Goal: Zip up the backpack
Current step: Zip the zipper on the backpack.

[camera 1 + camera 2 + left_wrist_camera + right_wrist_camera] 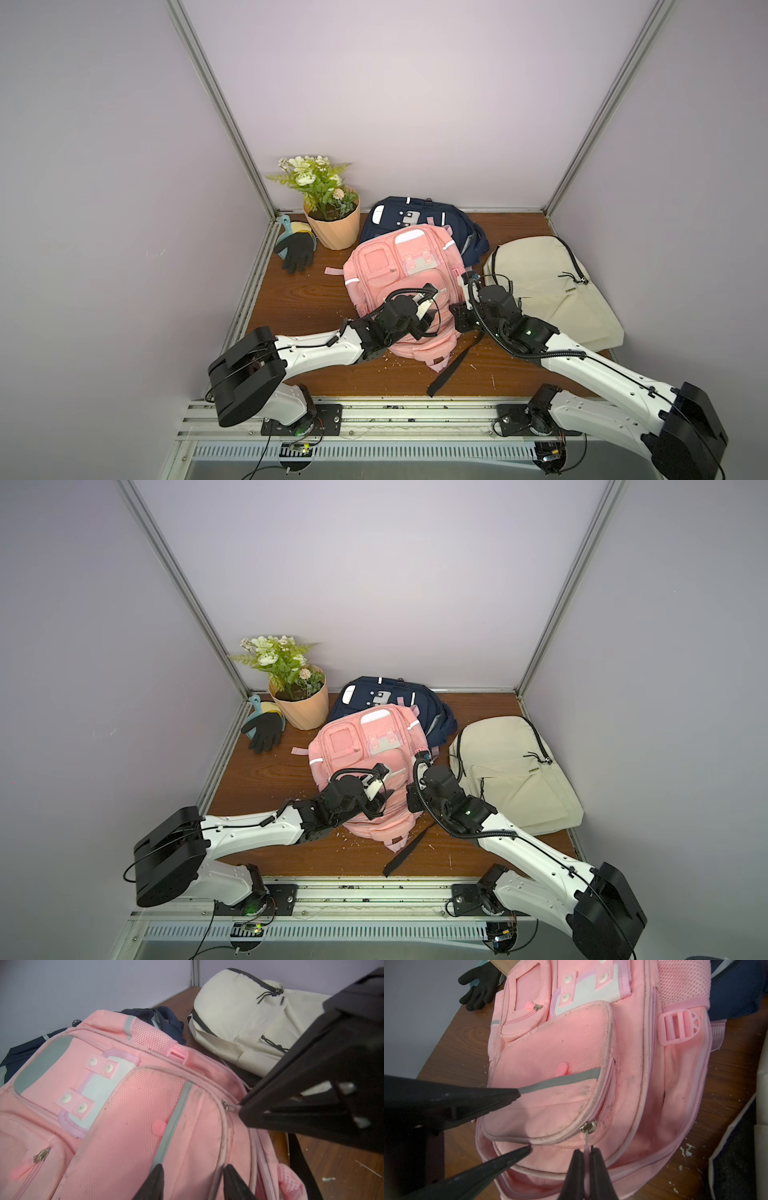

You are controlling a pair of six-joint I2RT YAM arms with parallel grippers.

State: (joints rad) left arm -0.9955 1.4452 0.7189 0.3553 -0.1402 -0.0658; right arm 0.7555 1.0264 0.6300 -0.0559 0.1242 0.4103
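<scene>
The pink backpack (399, 266) (365, 746) lies face up mid-table. My right gripper (586, 1150) is shut on the pink pull tab (586, 1152) of the front pocket's zipper. The metal slider (588, 1126) (226, 1105) sits at the pocket's lower right corner. Left of the slider the pocket flap (550, 1113) stands away from the pack. My left gripper (193, 1167) (523, 1120) is open, its two fingers straddling the flap's lower part, one by the grey stripe (174, 1118), one by the piped edge. In a top view it (431, 293) hovers over the pocket.
A navy backpack (415, 214) lies partly under the pink one at the back. A cream backpack (540, 286) fills the right side. A potted plant (332, 226) and a black glove (297, 251) occupy the back left. A black strap (453, 365) trails toward the front edge.
</scene>
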